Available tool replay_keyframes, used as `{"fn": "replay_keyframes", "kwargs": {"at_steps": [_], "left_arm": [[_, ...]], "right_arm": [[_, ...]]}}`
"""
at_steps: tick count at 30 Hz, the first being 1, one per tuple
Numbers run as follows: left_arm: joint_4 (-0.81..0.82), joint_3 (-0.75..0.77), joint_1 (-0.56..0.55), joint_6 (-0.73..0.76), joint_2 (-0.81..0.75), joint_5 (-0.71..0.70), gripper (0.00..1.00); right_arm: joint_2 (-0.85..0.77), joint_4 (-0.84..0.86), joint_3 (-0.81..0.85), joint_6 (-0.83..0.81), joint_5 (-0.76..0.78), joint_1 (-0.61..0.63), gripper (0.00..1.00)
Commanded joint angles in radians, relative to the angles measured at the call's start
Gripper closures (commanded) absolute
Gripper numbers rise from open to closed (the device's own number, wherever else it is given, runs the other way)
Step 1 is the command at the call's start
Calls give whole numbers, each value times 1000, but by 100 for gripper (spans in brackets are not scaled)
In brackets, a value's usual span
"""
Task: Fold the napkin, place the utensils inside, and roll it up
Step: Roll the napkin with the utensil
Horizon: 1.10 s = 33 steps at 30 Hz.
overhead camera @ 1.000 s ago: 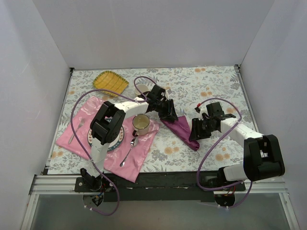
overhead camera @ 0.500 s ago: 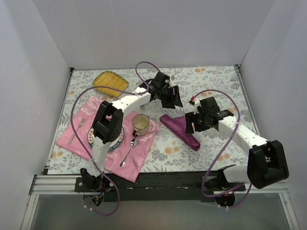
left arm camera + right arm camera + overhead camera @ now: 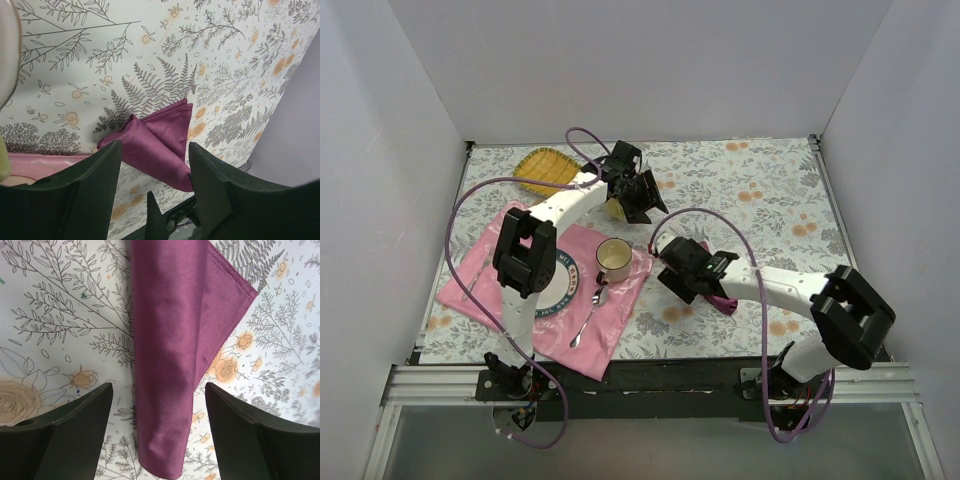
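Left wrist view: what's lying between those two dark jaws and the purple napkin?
Nothing: in that view the left gripper, jaws open, looks at the napkin across bare floral tablecloth.

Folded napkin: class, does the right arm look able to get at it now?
Probably yes. The right pincer hangs open directly over the napkin, one finger on either side, with nothing between them.

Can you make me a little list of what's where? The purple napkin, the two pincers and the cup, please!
napkin: folded into a long bundle, lying flat
right pincer: open, empty, right over the napkin
left pincer: open, empty, apart from the napkin
cup: upright on the pink placemat
spoon: on the placemat, near the cup
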Motion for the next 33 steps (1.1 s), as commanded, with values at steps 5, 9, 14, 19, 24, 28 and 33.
{"fn": "replay_keyframes", "kwargs": {"at_steps": [5,9,14,19,24,28,33], "left_arm": [[-24,-38,7,-20,-125,-9,44],[-10,-50,10,-15,-123,4,44],[3,-55,17,-8,-120,22,44],[20,-58,26,21,-119,34,44],[40,-44,27,84,-99,67,43],[50,-36,30,121,-83,83,43],[42,-6,30,155,-62,106,43]], "right_arm": [[168,72,1,-42,366,143,20],[218,102,-25,-42,378,140,23],[257,141,-47,-21,335,131,37],[272,162,-47,-13,279,96,58],[271,191,-48,-45,243,70,74],[252,178,-21,-48,161,35,86],[203,109,48,-13,-60,-47,94]]}}
